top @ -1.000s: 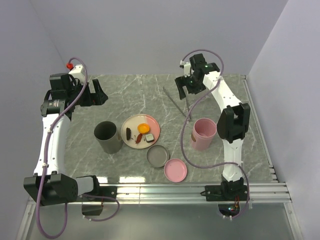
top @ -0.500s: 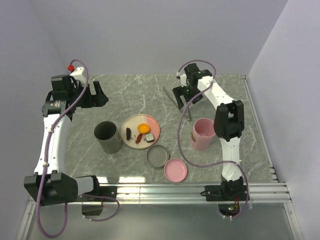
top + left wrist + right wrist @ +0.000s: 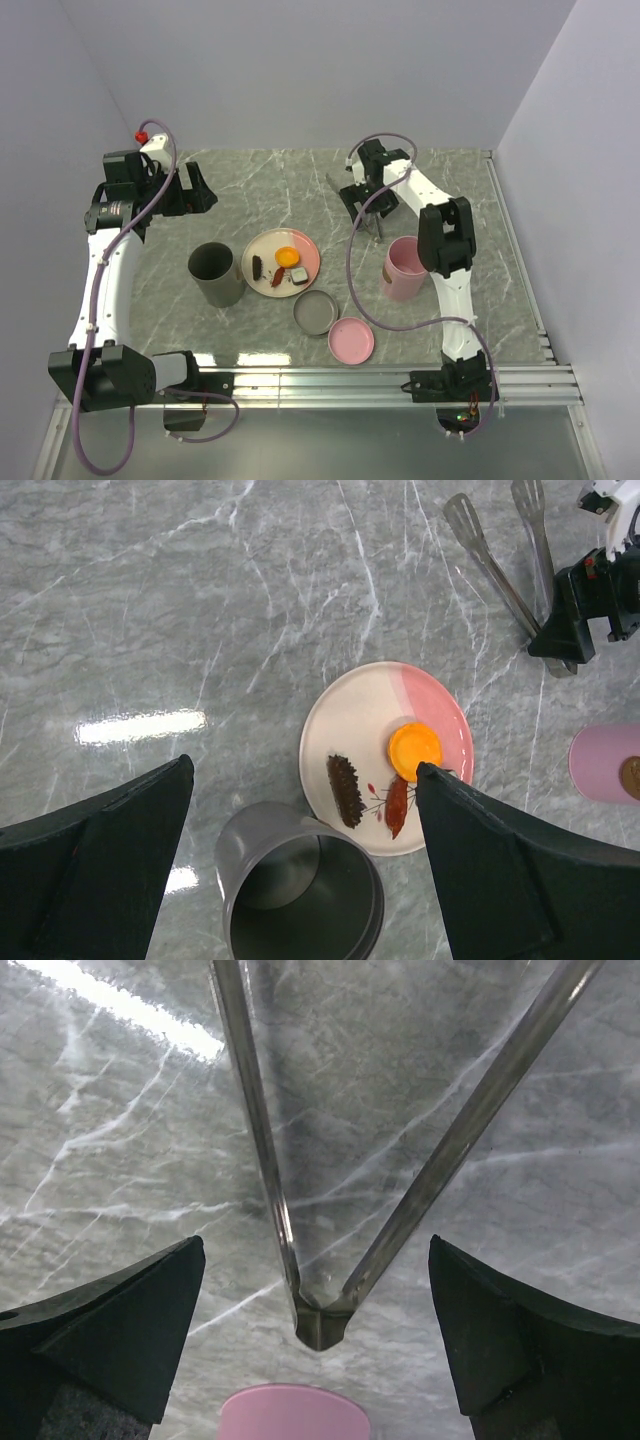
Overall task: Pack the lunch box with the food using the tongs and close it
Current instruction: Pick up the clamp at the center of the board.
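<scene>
1. Left tool (image 3: pixel 198 190) hangs wide open over the left of the desk (image 3: pixel 260 180), holding nothing.
2. Food (image 3: pixel 415 748) sits on the plate (image 3: pixel 350 715), mid-desk.
3. Tongs (image 3: pixel 320 1322) lie flat, back right of the plate.
4. Right tool (image 3: pixel 316 1243) is wide open, straddling the tongs' hinge end with no grip.

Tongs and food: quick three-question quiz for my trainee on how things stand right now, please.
1. True or false: the right gripper is shut on the tongs.
2. The food lies: A in the gray cup, B on the plate, C in the pink cup.
3. Which end of the tongs lies between the right fingers, joined or free?
Key: 1 false; 2 B; 3 joined.
</scene>
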`<state>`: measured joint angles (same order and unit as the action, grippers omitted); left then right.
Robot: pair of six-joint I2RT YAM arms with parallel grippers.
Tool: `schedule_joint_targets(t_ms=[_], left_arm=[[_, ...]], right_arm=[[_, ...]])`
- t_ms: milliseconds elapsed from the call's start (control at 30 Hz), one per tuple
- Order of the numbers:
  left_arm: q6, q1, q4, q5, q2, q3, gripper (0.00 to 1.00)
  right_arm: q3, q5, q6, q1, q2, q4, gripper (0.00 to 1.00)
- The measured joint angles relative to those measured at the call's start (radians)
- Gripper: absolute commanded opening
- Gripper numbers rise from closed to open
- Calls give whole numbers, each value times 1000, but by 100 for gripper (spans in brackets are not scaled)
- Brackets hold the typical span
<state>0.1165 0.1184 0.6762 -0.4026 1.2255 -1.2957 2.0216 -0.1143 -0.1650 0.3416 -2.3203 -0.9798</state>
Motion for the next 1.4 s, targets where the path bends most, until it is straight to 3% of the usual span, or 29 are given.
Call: schedule_joint_targets(t_ms=[600,1400], left_arm=[[9,0,-6,0,3,0,99],[12,1,-21,-5,2,30,99]], right_arm=[[94,50,0,1,-104,45,94],[137,74,12,1,-130,80,86]])
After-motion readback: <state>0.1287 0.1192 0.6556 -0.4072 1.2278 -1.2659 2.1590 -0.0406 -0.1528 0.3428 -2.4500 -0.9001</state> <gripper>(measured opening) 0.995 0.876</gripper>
